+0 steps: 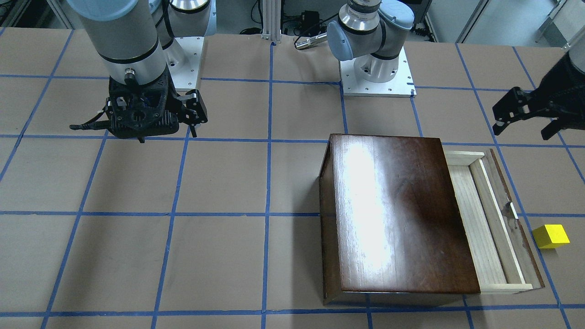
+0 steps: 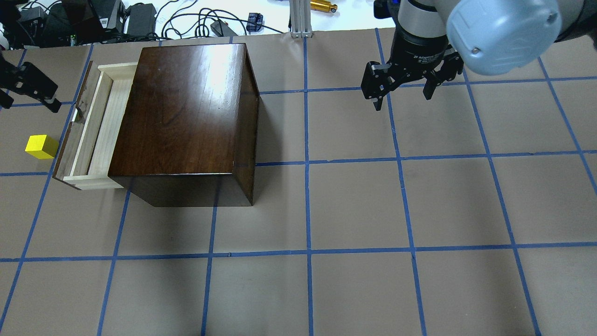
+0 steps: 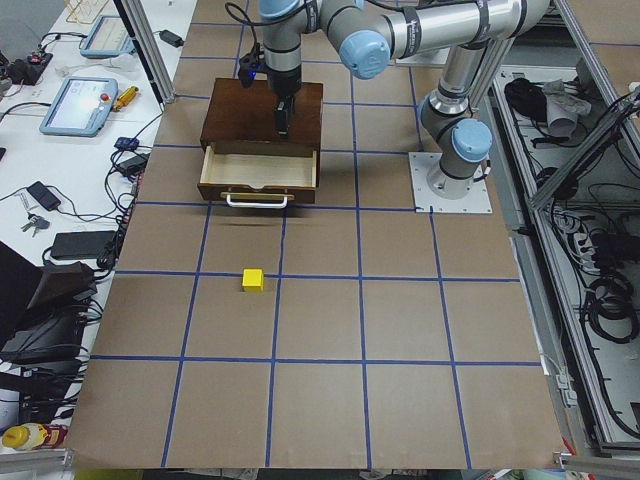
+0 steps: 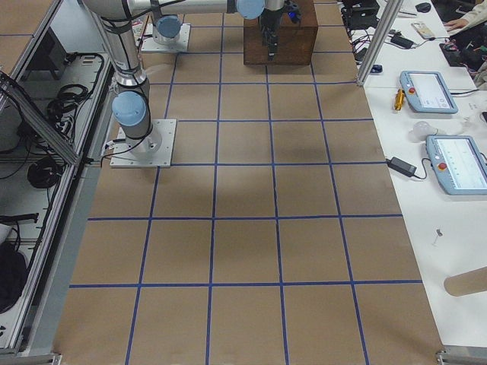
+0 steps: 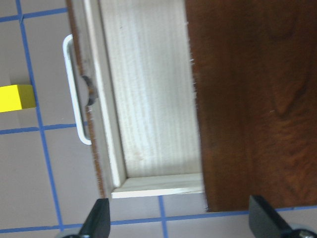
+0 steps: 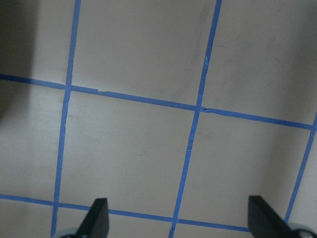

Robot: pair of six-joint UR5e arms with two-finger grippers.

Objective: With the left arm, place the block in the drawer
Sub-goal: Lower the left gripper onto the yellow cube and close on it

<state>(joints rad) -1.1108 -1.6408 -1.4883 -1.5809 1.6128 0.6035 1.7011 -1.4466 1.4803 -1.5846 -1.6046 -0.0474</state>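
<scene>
The small yellow block sits on the table just outside the drawer's front panel; it also shows in the overhead view and at the left edge of the left wrist view. The drawer is pulled out of the dark-brown box and its pale wood tray holds nothing. My left gripper is open and empty, raised above the table beside the drawer's end nearest the robot, apart from the block. My right gripper is open and empty over bare table on the other side.
The drawer has a white handle on its front panel. The arm base plates are bolted at the robot's edge of the table. An aluminium post, cables and a gold tool lie beyond the far edge.
</scene>
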